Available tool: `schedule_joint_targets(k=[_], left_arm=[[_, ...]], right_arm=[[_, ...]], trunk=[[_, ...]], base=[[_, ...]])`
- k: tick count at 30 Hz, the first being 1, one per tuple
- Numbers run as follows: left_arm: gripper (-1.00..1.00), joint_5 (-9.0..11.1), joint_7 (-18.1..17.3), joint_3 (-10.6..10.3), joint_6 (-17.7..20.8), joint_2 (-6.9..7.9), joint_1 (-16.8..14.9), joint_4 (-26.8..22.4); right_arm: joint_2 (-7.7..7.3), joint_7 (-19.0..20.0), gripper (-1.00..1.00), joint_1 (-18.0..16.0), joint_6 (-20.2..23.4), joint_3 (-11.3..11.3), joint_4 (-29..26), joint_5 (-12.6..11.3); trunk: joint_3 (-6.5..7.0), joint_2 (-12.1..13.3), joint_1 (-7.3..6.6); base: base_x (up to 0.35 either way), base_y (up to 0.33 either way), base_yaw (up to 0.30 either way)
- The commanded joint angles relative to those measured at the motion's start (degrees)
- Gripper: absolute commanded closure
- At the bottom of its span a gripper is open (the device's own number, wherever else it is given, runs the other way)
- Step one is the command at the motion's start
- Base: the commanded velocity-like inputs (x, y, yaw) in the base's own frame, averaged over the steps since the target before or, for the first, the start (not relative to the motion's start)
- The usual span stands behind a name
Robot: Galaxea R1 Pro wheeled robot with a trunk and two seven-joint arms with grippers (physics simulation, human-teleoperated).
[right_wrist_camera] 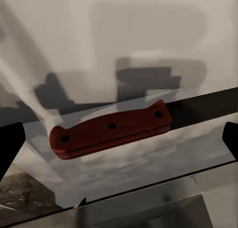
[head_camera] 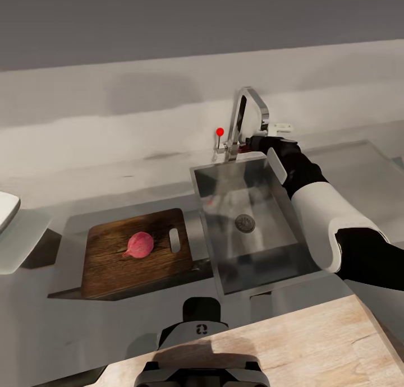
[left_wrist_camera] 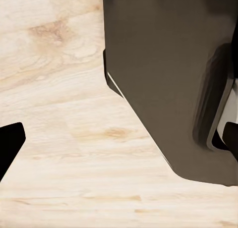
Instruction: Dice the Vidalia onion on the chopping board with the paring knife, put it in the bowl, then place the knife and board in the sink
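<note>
Vidalia onion [head_camera: 139,244], whole pink bulb, already sits mid chopping board [head_camera: 134,252], dark woodgrain, at 9 o'clock of the steel sink [head_camera: 252,263]. Dicing and later steps undone. Paring knife [right_wrist_camera: 111,130], riveted red handle, lies between right gripper [right_wrist_camera: 119,139] fingers, probably spread, not touching. Left gripper: cannot tell.

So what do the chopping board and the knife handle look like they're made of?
The chopping board looks like dark stained wood with visible grain. The paring knife handle looks like reddish wood or laminate with three dark rivets; which one isn't clear.
</note>
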Motion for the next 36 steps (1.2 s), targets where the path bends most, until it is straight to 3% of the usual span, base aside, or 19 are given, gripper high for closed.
schedule_joint_targets(k=[1,14,23,36], left_arm=[[-1.0,0.4,0.1,-0.5,-0.4,-0.05,-0.1,0.2],[-1.0,0.4,0.1,-0.5,-0.4,-0.06,0.0,0.2],[-1.0,0.4,0.1,-0.5,-0.4,-0.09,0.0,0.2],[-1.0,0.4,0.1,-0.5,-0.4,-0.05,0.0,0.2]], right_arm=[[-0.01,-0.4,-1.0,0.0,0.2,0.2,0.0,-0.5],[0.1,-0.7,-1.0,0.0,-0.2,0.2,2.6,-0.4],[1.23,-1.7,-1.0,0.1,-8.0,0.3,10.0,-0.3],[1.77,-3.2,-1.0,0.1,-9.3,0.2,11.4,-0.3]], trunk=[[-0.07,-0.1,0.03],[-0.07,-0.1,0.03],[-0.07,-0.1,0.03],[-0.07,-0.1,0.03]], base=[[0.0,0.0,0.0],[0.0,0.0,0.0],[0.0,0.0,0.0],[0.0,0.0,0.0]])
